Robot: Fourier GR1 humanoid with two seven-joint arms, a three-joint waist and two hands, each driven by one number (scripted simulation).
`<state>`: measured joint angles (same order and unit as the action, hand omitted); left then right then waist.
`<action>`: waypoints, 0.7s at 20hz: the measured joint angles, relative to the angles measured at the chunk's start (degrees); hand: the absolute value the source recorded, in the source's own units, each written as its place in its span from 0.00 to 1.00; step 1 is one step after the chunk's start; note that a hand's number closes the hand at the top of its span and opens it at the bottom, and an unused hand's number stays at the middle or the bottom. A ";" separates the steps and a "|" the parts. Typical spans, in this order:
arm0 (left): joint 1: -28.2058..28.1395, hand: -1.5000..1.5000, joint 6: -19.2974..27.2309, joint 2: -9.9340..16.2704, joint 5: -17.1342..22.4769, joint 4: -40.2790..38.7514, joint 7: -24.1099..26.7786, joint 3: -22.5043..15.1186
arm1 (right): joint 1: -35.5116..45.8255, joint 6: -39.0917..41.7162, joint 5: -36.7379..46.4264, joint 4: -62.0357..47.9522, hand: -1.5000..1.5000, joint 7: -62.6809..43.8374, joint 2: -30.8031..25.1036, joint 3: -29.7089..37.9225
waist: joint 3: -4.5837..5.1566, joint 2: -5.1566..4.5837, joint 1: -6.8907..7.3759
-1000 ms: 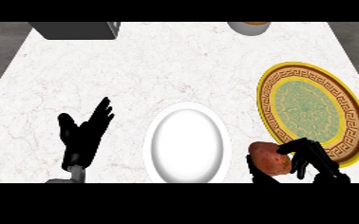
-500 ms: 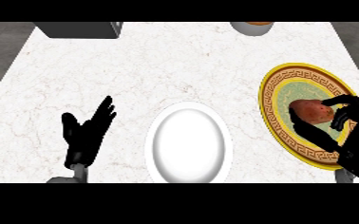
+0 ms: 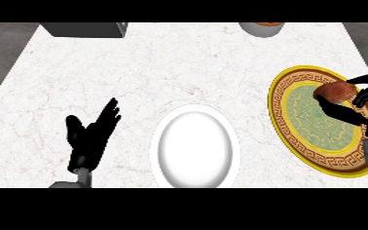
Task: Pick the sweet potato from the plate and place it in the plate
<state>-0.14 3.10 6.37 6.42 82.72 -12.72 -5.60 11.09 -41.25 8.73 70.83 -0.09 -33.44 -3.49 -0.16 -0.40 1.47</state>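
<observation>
The sweet potato (image 3: 336,91) is held over the far right part of the gold-rimmed plate (image 3: 289,85), with the right hand (image 3: 349,109) curled round it from the near side. Only a downward release is judged to be needed. The left hand (image 3: 90,136) is rested open, fingers spread, at the near left, beside the white plate (image 3: 195,148).

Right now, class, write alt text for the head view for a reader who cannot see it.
The right hand holds a sweet potato over a gold-rimmed green plate at the counter's right. A white plate lies at the near middle, and the left hand rests open at the lower left.
</observation>
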 measured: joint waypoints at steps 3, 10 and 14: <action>0.29 0.50 0.24 -0.56 -0.54 -0.24 0.22 -0.56 | 3.12 5.96 0.18 -8.66 0.00 0.15 -1.16 -1.11 | -0.04 -0.15 0.51; 0.57 0.50 -0.39 -0.46 -0.28 -0.85 0.87 0.15 | 12.89 17.45 -5.04 -27.89 0.00 15.09 1.61 3.31 | -0.15 -0.11 0.50; 0.20 0.50 -1.16 0.14 0.39 -0.96 1.50 1.12 | 15.03 20.09 -10.08 -31.94 0.00 24.96 3.94 8.71 | -0.17 -0.01 0.10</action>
<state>0.06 1.95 6.51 6.82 81.76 -11.22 -4.48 26.12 -21.16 -1.36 38.89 24.88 -29.50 5.21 -0.33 -0.41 1.57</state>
